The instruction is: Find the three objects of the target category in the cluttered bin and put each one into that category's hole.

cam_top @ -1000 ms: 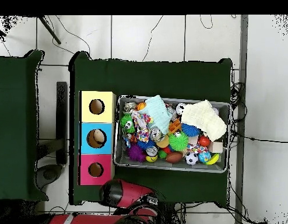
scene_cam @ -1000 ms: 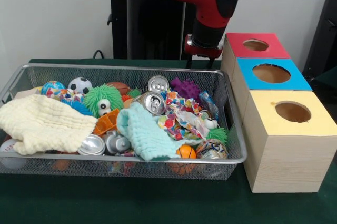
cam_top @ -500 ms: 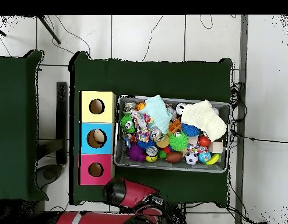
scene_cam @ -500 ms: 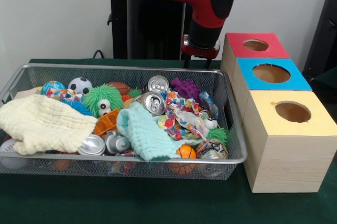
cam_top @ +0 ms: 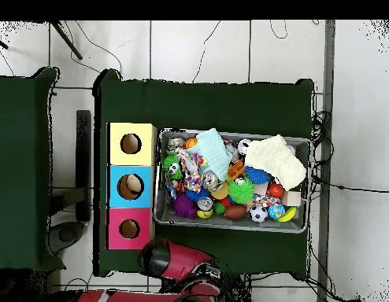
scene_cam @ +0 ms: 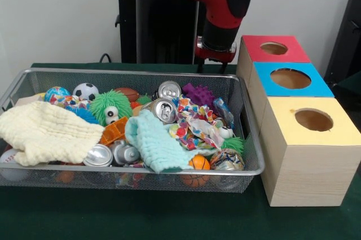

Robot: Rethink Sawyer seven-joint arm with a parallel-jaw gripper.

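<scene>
Front view: the tool (scene_cam: 212, 69) hangs behind the far rim of the bin (scene_cam: 169, 74), its tips partly hidden, so how far it is open cannot be told; it grips nothing visible. The bin sits on the green surface (scene_cam: 169, 217) beside three wooden boxes (scene_cam: 299, 155)

Overhead view: the red arm (cam_top: 172, 259) lies below the bin (cam_top: 229, 223), outside it
</scene>
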